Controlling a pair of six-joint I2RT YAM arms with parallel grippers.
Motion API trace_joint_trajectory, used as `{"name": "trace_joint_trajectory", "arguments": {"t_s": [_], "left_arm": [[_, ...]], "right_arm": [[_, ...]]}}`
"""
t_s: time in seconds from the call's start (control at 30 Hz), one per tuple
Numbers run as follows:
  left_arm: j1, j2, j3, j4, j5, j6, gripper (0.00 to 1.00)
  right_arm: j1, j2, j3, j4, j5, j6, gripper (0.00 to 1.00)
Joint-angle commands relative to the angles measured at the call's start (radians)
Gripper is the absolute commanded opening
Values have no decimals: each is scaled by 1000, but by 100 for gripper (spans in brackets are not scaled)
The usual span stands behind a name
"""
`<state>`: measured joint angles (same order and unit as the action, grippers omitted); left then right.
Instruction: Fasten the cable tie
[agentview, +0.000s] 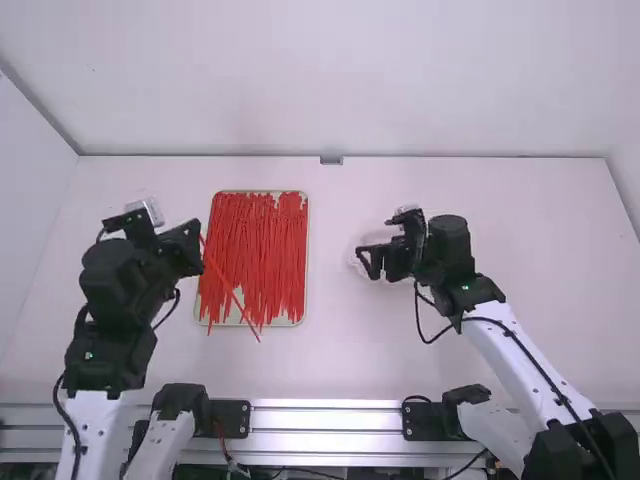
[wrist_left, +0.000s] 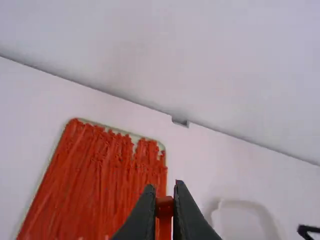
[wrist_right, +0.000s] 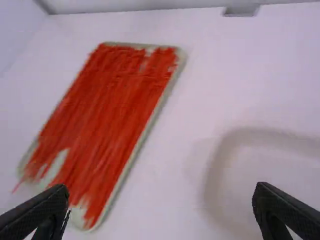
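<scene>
The left gripper (wrist_left: 163, 191) is pressed together on one red tie (wrist_left: 164, 206), pinched between its fingertips. In the high view that tie (agentview: 230, 292) slants from the gripper down across the near-left part of the pile (agentview: 262, 250) on the tray (wrist_right: 56, 159), possibly touching it. The right gripper (wrist_right: 160, 194) is spread wide and holds nothing, hanging over the table (agentview: 480, 210) well right of the tray.

no text, label, number or sign could be read on the ties (agentview: 255, 255), the tray (agentview: 305, 292) or the table (agentview: 500, 200).
</scene>
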<state>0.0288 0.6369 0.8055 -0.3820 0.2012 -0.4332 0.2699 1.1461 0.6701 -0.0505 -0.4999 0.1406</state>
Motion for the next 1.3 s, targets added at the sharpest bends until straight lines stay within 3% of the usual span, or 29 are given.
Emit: {"name": "trace_joint_trajectory", "arguments": {"t_s": [0.0,0.23,0.47,0.73,0.97,1.27], "left_arm": [[1,-18,-61,38,111,-28,1],[2,2,-161,232,317,-104,2],[-52,71,-168,436,363,-185,1],[-141,158,-169,609,362,-233,2],[-232,238,-169,694,309,-254,1],[-266,315,-169,822,307,-304,1]], "right_arm": [[-2,4,36,21,-227,-18,98],[-1,5,36,111,-464,1,98],[84,5,36,166,-478,35,98],[224,5,36,234,-435,34,98],[269,5,36,344,-417,54,98],[347,5,36,361,-105,125,98]]}}
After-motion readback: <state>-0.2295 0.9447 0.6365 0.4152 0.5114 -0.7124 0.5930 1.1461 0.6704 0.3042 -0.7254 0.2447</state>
